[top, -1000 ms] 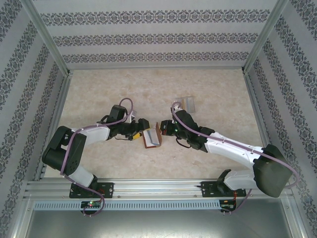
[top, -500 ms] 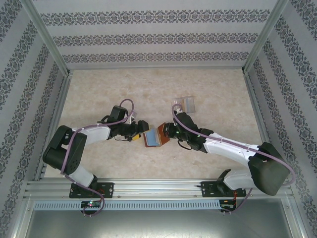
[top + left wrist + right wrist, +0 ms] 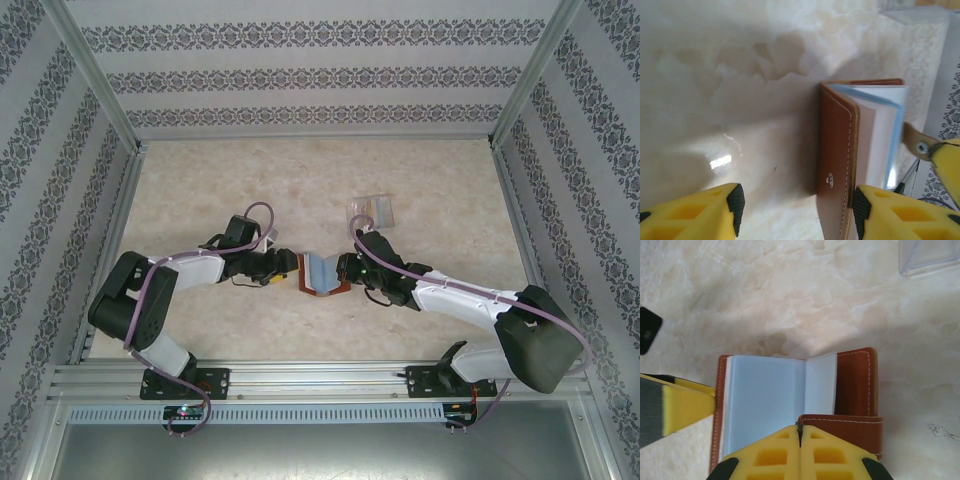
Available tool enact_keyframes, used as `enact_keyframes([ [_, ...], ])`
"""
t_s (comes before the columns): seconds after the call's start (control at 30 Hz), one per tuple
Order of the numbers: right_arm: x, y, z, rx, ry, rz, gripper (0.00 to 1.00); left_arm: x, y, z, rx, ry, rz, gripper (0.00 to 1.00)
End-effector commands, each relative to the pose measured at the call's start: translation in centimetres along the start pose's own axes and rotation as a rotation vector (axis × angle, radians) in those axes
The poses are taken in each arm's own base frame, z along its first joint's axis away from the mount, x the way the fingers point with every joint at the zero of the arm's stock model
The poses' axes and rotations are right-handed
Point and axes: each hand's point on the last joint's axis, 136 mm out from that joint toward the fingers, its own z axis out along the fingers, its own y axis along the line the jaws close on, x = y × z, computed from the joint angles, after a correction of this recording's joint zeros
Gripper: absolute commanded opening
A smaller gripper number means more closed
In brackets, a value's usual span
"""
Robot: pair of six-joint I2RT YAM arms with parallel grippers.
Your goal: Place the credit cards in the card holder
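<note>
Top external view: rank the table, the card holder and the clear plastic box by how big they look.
Table, by far largest.
Card holder, lying open.
Clear plastic box, slightly smaller than the holder; they are close.

Clear plastic box (image 3: 372, 211) on pale marbled table (image 3: 200, 190), patterned walls (image 3: 300, 75).

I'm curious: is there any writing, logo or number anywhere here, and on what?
None can be read. The card holder shows plain stitched leather and a snap, its inner pockets are blank, the clear box shows no label, the wallpaper carries ornament, not letters.
</note>
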Motion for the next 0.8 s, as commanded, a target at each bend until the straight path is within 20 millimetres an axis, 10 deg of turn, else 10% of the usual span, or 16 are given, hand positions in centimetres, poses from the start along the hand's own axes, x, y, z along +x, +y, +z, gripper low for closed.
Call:
enact_keyframes([
  [0.0, -0.4, 0.6, 0.0, -0.025, -0.009, 0.003, 0.0, -0.3, -0.7, 0.6, 0.022, 0.008, 0.042, 0.59],
  [0.37, -0.1, 0.8, 0.4, -0.026, 0.002, 0.009, 0.0, -1.1, -3.5, -0.4, 0.112, -0.011, 0.063, 0.78],
  [0.77, 0.0, 1.0, 0.5, -0.032, 0.01, 0.01, 0.0, -1.5, -4.1, -0.6, 0.113, -0.018, 0.09, 0.36],
])
